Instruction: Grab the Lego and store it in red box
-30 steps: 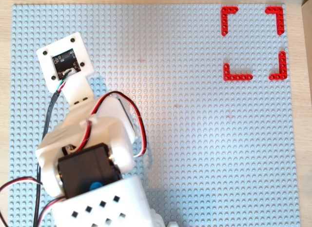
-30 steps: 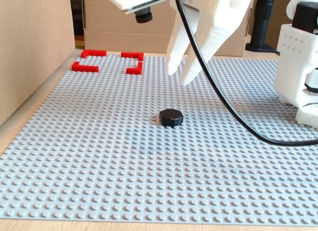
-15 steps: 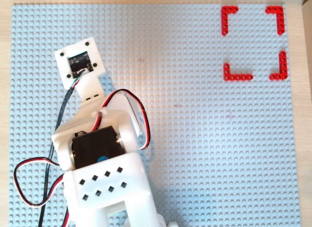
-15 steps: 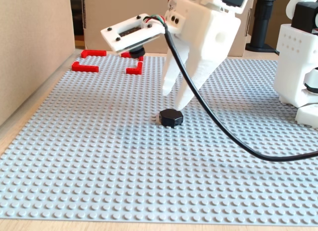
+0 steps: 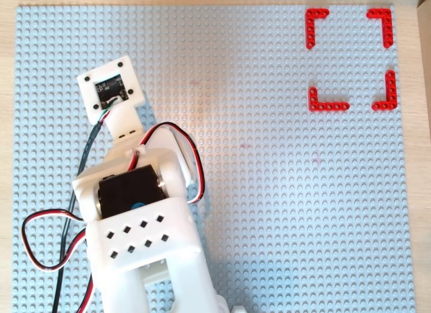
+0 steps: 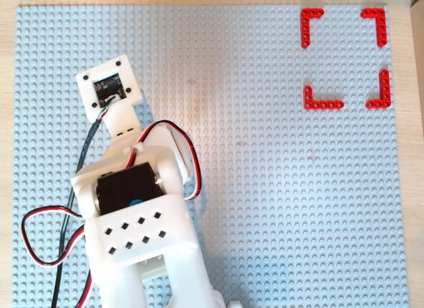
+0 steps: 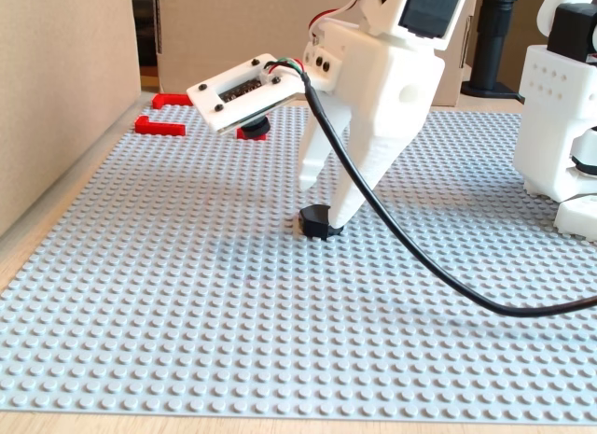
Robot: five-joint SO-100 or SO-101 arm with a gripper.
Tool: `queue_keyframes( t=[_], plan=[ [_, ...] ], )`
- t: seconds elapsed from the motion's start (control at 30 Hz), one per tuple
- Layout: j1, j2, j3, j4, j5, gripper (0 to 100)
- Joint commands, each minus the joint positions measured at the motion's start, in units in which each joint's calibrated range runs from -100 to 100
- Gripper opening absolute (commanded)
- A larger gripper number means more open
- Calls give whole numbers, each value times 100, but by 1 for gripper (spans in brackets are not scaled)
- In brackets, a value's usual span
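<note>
In the fixed view the Lego (image 7: pixel 317 222), a small dark hexagonal piece, sits on the grey studded baseplate (image 7: pixel 187 294). My white gripper (image 7: pixel 323 206) reaches down over it with jaws apart. One fingertip (image 7: pixel 340 219) rests against the Lego's right side and the other finger hangs a little above its left. In both overhead views the arm (image 5: pixel 138 219) (image 6: pixel 136 215) hides the Lego and the fingers. The red box (image 5: pixel 316 20) (image 6: pixel 311 20), four red corner pieces, lies at the top right of both overhead views. It also shows far back left in the fixed view (image 7: pixel 159 126).
A white camera plate (image 5: pixel 111 89) (image 7: pixel 244 91) sticks out from the wrist. Black and red cables (image 5: pixel 40 246) loop beside the arm, and a black cable (image 7: pixel 420 257) droops over the plate. The arm's white base (image 7: pixel 564 107) stands at the right. A cardboard wall (image 7: pixel 56 89) stands on the left.
</note>
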State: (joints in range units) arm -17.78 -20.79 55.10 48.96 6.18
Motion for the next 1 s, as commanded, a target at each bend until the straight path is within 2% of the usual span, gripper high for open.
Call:
queue_keyframes(
  t=[0.0, 0.53, 0.73, 0.97],
  plan=[
    [-5, 20, 27, -54, 23, 23],
    [-5, 20, 299, -458, 13, 23],
    [-5, 20, 317, -458, 13, 11],
    [-5, 20, 336, -458, 7, 7]
  ],
)
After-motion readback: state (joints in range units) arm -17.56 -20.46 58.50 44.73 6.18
